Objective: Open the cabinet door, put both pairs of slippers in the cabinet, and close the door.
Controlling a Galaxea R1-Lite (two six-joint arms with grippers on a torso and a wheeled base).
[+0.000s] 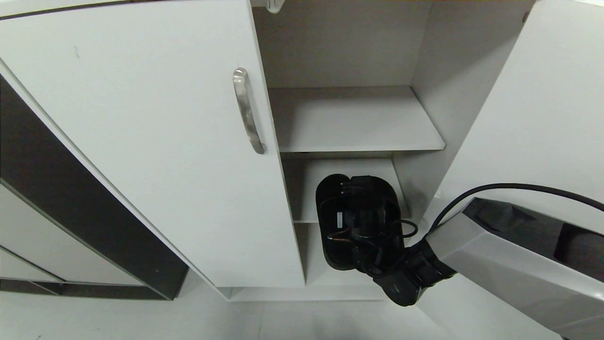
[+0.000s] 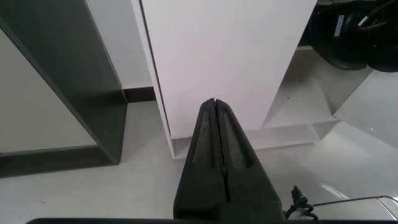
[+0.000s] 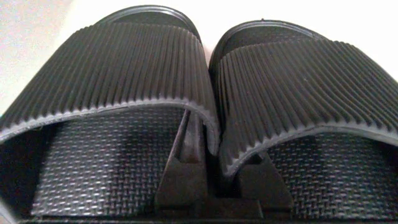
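The step in hand looks like stowing 1 pair of slippers [image 1: 332,222]: the right door [image 1: 519,118] stands open and the right arm [image 1: 495,255] reaches into the cabinet [image 1: 349,47] from low on the right, wrist angled up toward the shelves. The right gripper [image 3: 194,138] has its fingers [image 3: 200,127] narrowed on the 2 ribbed straps where they meet, so both slippers hang from 1 pinch, soles side by side. The pair sits across the front edge of the lower shelf [image 1: 309,189], toes inward, heels out past the edge; whether it rests on the shelf I cannot tell. The next move probably calls for pushing the pair further toward the shelf's back edge, lowering it flat, then spreading the fingers and backing out without dragging a strap. The left gripper [image 2: 214,149] hangs above the floor [image 2: 143,124] facing the closed left door [image 1: 141,141], fingers pressed together with nothing between them.
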